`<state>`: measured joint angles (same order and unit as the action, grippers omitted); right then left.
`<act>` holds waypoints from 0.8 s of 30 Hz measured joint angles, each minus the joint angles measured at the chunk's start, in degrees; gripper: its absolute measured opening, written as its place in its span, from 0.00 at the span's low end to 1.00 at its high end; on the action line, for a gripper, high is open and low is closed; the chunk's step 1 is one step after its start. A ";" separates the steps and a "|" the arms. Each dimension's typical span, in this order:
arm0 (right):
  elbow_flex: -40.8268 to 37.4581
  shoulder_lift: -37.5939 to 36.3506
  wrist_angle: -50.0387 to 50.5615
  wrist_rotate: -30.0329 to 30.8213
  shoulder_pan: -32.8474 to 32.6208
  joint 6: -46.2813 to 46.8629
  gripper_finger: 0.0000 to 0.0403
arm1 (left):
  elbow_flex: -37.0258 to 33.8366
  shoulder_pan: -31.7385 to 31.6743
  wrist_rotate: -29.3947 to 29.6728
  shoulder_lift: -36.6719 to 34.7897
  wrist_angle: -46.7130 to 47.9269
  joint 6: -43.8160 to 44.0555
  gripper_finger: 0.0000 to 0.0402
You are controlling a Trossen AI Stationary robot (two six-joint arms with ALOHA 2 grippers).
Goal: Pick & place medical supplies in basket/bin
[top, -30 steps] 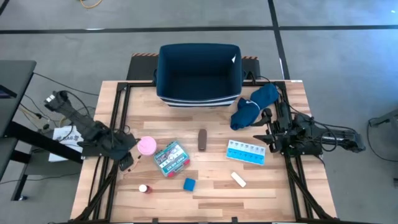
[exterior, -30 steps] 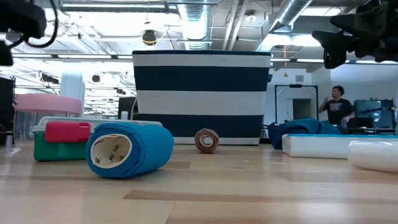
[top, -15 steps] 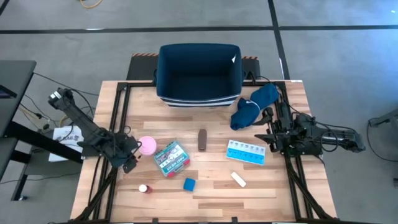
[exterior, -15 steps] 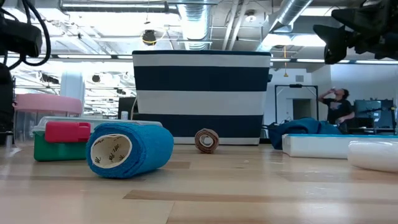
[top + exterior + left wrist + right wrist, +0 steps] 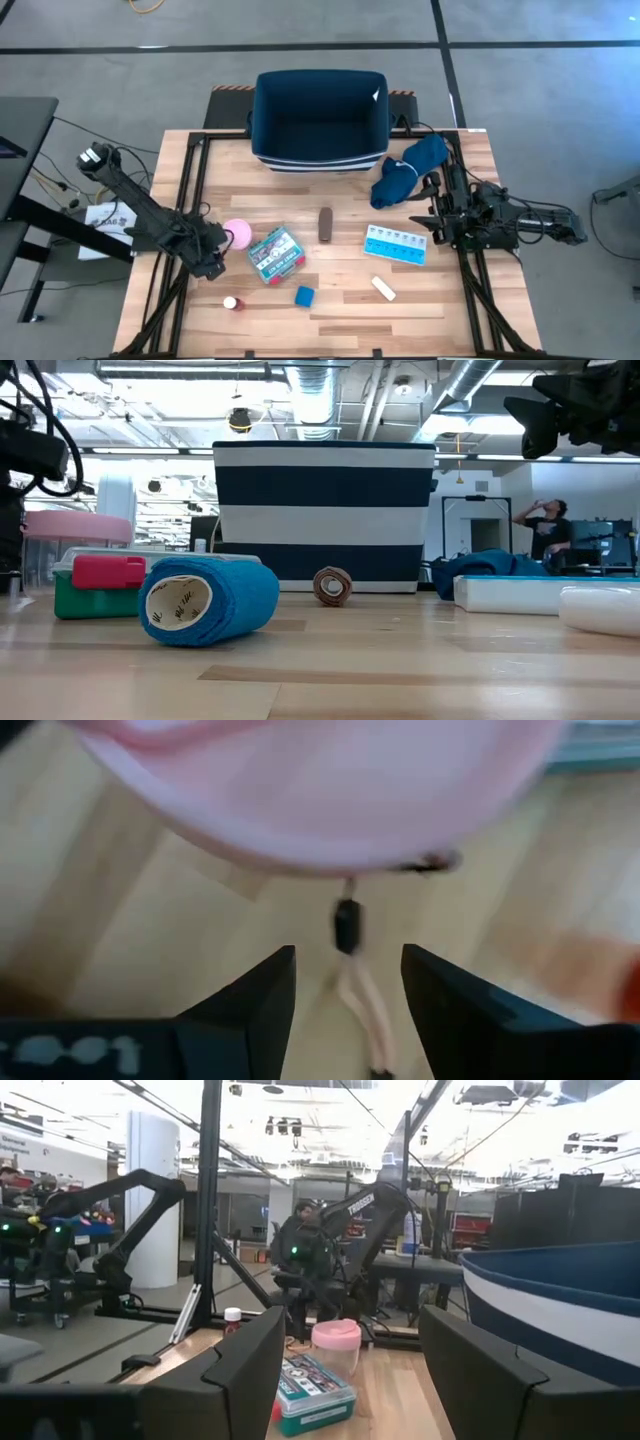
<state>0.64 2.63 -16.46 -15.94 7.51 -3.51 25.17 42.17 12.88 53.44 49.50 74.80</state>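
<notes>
My left gripper (image 5: 214,250) is open at the table's left, low beside the pink-lidded round cup (image 5: 237,234). In the left wrist view the cup (image 5: 320,790) lies just ahead of the open fingers (image 5: 348,990), not between them. On the wood also lie a green-white-red box (image 5: 276,254), a brown bar (image 5: 325,224), a light blue pill organizer (image 5: 396,244), a blue roll of wrap, a white roll (image 5: 384,288) and a tiny red-white bottle (image 5: 231,302). The navy bin (image 5: 320,120) stands at the far edge. My right gripper (image 5: 436,215) waits open at the right, above the table.
A soft blue cloth (image 5: 405,170) lies bunched at the far right, between the bin and my right arm. Black frame rails (image 5: 190,180) run along both sides of the table. A person (image 5: 545,530) stands in the room beyond.
My left gripper has come down toward the table beside the pink-lidded cup and shifted a little toward the table's middle. The cup and the other items have stayed where they were.
</notes>
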 joint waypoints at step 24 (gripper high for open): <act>0.02 0.00 -0.76 0.00 0.00 0.00 0.56 | 0.02 0.00 9.39 12.60 -4.01 0.93 0.43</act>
<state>0.67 2.63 -17.22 -15.94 7.51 -3.51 25.19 42.17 22.27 66.04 45.48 75.73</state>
